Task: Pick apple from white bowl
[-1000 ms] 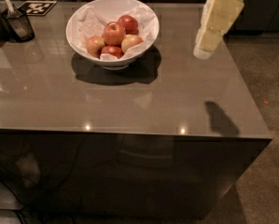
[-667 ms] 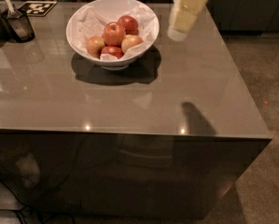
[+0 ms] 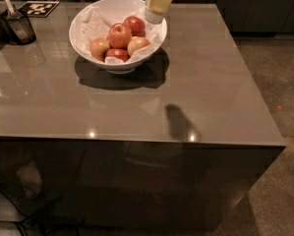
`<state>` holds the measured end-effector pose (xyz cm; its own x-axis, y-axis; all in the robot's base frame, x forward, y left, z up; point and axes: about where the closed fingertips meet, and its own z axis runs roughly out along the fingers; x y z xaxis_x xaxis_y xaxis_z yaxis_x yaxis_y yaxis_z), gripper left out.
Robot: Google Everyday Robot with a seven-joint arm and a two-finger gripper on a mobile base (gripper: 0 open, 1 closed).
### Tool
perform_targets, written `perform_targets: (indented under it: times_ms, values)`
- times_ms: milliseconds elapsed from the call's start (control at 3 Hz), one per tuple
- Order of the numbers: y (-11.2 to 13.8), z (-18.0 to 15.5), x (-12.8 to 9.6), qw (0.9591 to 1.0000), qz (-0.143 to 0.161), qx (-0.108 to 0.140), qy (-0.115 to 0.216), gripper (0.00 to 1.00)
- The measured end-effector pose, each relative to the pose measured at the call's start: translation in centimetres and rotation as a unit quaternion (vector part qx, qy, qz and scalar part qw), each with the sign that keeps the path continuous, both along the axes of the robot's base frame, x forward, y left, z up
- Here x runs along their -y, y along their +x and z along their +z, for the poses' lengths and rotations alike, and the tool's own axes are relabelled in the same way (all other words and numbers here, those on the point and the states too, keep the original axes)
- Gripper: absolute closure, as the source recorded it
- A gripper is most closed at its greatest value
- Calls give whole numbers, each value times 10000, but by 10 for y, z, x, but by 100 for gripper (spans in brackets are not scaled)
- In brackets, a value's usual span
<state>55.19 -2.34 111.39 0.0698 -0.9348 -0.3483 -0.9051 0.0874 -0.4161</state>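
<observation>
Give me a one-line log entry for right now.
stage: pre-grasp | gripper: over right rim of white bowl | apples: five visible, in bowl on paper | pick: not yet done

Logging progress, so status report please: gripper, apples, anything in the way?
Gripper over far rim of white bowl. Apples in bowl, none lifted. Nothing in between.

one camera looks down at a slant from high in front of the table [image 3: 220, 92], at middling range, left part of the top out of frame; the gripper [image 3: 155, 14] hangs at the upper edge, over the right rim of the white bowl [image 3: 118, 67].
</observation>
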Motion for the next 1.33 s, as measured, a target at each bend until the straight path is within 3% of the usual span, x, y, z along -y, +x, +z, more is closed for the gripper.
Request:
perform_targets:
  times_ms: [333,1000,1333]
  values:
    - [28,-4,-11,9997,-61,21,244,0]
    - [97,-16,-16,9983,-450,-12,378,0]
    - [103,-11,-19,9978,-456,109,469,0]
